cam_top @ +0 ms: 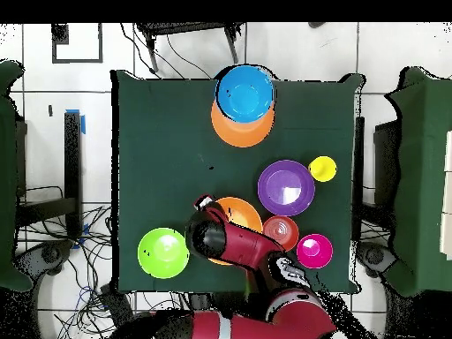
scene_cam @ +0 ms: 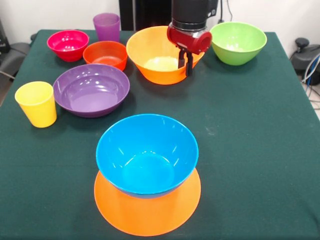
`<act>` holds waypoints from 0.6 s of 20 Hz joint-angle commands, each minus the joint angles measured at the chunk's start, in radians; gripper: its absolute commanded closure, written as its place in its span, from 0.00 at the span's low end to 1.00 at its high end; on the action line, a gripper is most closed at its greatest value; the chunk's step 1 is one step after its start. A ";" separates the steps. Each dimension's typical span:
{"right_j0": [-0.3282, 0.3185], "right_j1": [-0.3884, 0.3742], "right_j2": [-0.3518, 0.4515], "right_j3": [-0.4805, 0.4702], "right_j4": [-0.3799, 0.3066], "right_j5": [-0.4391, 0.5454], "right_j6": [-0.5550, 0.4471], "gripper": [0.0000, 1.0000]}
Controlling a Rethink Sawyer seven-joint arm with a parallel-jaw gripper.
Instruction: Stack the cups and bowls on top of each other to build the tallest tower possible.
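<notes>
The gripper (scene_cam: 186,59) hangs over the near rim of the upright orange bowl (scene_cam: 155,62) at the far side of the table (scene_cam: 250,150), and its dark fingers look set astride it with the bowl's wall between them, though the angle makes that hard to swear to. The tower (scene_cam: 147,172), a blue bowl (scene_cam: 146,152) sitting on an upturned orange one, waits well apart at the opposite edge. Any bowl picked here must travel straight across the table; the green bowl (scene_cam: 238,42) sits just beside the arm.

A blue bowl (cam_top: 244,92) sits on an upturned orange bowl (cam_top: 240,128) at the table's (cam_top: 159,150) edge.
</notes>
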 commanded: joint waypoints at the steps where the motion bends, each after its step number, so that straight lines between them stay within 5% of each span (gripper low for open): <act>1: 0.027 0.108 0.057 -0.174 0.071 -0.041 0.145 1.00; 12: 0.061 0.094 0.042 -0.217 0.115 0.005 0.133 1.00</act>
